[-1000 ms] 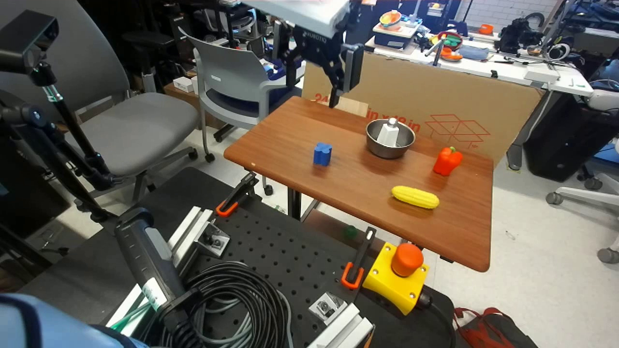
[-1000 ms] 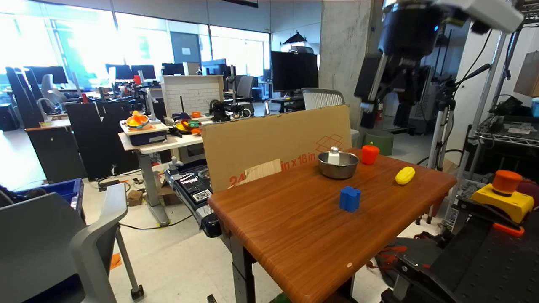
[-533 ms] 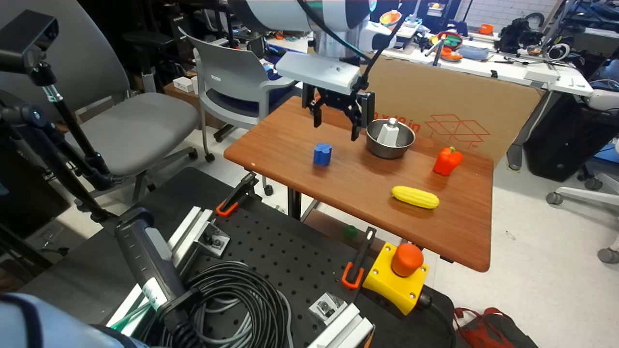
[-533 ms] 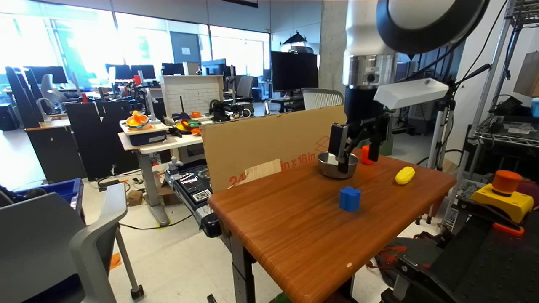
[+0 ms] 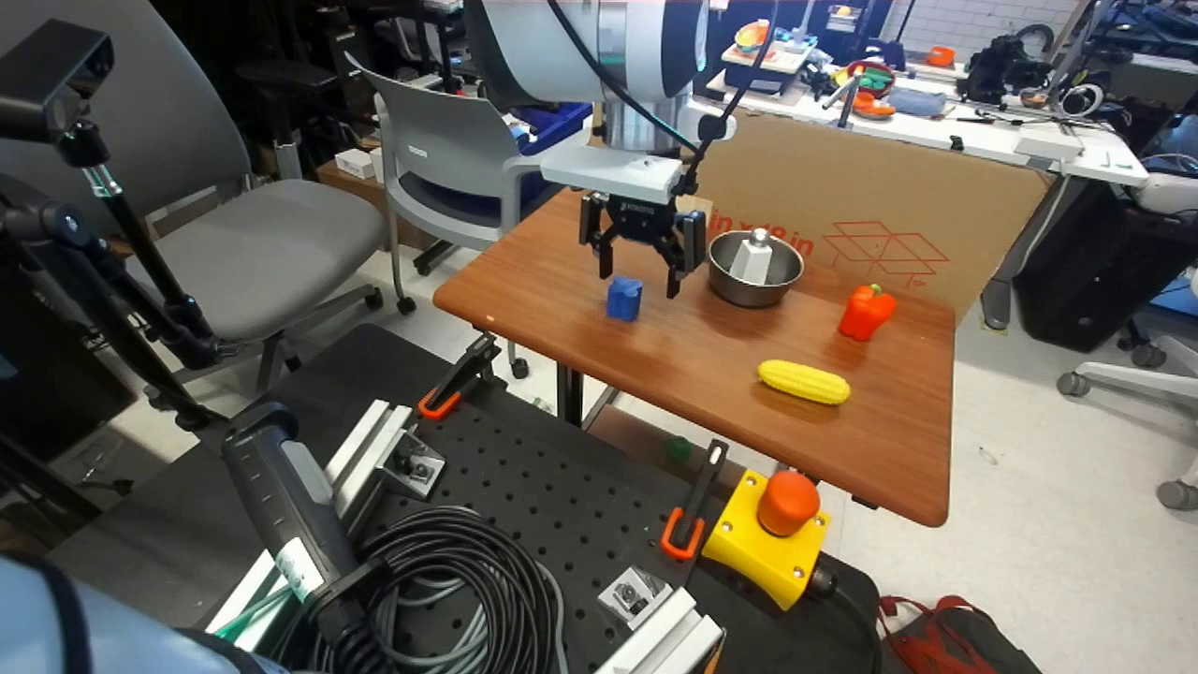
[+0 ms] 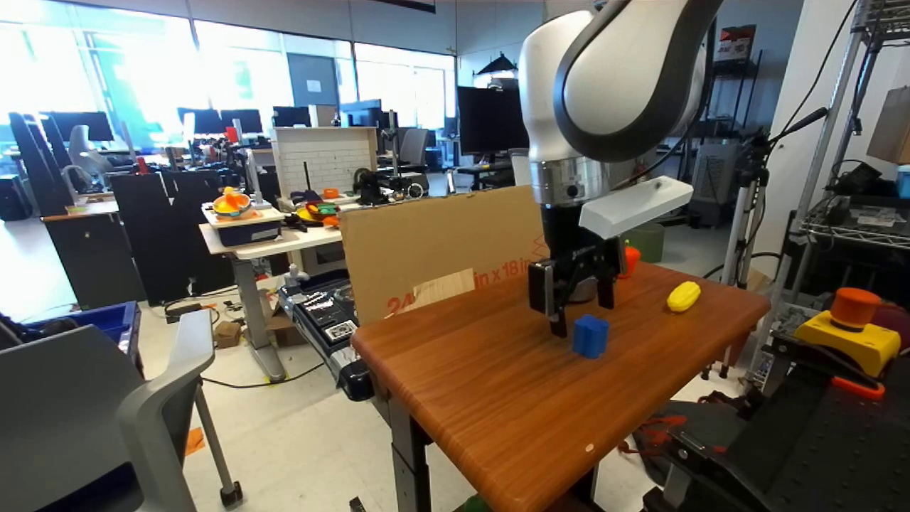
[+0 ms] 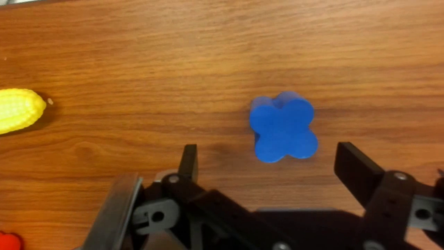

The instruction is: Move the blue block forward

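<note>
The brown table (image 5: 693, 351) bears a blue block (image 5: 624, 300), metal bowl (image 5: 747, 295), pepper (image 5: 865, 314) and corn (image 5: 803, 382).

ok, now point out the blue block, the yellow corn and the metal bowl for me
Blue block (image 7: 284, 130): in the wrist view, middle of its four-lobed top face.
Yellow corn (image 5: 803, 382): in an exterior view, middle of its bumpy side.
Metal bowl (image 5: 751, 297): in an exterior view, its outer wall.

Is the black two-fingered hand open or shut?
Open: in the wrist view, the hand has its fingertips wide apart, brown tabletop between each and the blue clover-shaped block.
</note>
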